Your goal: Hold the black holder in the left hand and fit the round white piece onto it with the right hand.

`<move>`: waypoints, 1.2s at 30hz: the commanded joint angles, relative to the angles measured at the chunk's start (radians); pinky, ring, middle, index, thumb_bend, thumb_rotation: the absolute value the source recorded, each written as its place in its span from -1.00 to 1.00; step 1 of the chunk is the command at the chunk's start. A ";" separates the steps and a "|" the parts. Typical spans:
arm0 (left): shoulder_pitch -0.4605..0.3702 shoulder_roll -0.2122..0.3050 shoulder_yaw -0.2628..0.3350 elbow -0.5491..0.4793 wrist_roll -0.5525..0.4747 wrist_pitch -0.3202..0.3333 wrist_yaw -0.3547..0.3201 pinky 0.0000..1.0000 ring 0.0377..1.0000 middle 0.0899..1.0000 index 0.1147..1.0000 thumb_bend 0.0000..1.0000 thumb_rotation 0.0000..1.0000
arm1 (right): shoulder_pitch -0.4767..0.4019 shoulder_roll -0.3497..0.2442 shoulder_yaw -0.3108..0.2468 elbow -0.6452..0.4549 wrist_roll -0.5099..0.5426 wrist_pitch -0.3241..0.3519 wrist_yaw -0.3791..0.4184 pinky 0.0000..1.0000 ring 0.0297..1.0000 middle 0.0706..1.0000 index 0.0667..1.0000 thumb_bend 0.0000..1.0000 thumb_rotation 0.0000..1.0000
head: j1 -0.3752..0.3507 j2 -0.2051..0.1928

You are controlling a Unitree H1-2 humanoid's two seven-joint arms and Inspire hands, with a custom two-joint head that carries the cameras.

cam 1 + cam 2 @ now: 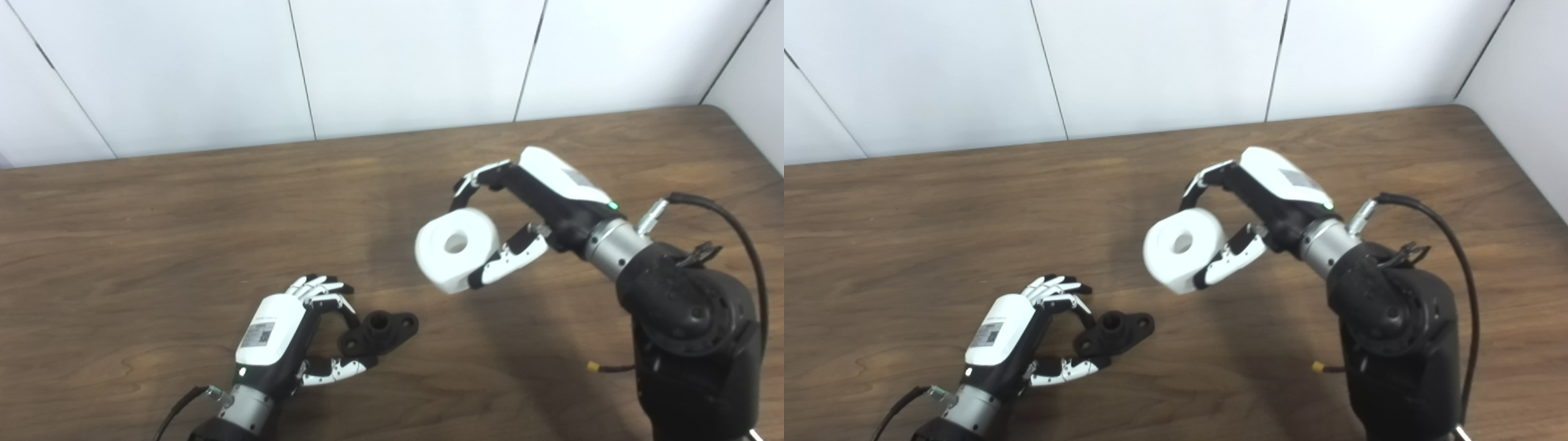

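Observation:
The black holder (384, 331), a flat base with a short upright tube, lies on the wooden table near the front. My left hand (283, 334) is at the holder's left end, with fingers curled over it and the thumb below, pinching that end. My right hand (539, 202) is raised over the middle right of the table, shut on the round white piece (456, 248). This thick white ring (1183, 248) has a centre hole that faces the camera. It hangs up and to the right of the holder, well apart from it.
The brown table (153, 233) runs back to a white panelled wall (398, 61); its right edge meets a side wall. My bulky black right forearm (692, 331) with a looping cable (735, 226) fills the front right.

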 commanded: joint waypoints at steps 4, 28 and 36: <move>0.010 -0.006 -0.033 0.028 0.030 0.033 -0.050 0.85 0.72 0.55 -0.16 0.04 -0.91 | -0.018 0.045 0.016 -0.050 -0.011 -0.005 0.016 0.67 0.71 0.50 -0.11 0.05 -0.73 | 0.005 0.002; -0.007 -0.016 -0.056 0.052 0.034 0.046 -0.028 0.84 0.71 0.53 -0.16 0.04 -0.91 | 0.074 0.110 0.075 0.027 0.126 -0.047 -0.241 0.58 0.73 0.53 -0.11 0.05 -0.72 | 0.034 -0.008; -0.013 -0.019 -0.061 0.057 0.033 0.051 -0.022 0.84 0.71 0.54 -0.16 0.04 -0.91 | 0.143 0.084 0.124 0.087 0.173 -0.083 -0.344 0.54 0.74 0.54 -0.11 0.05 -0.73 | 0.037 -0.009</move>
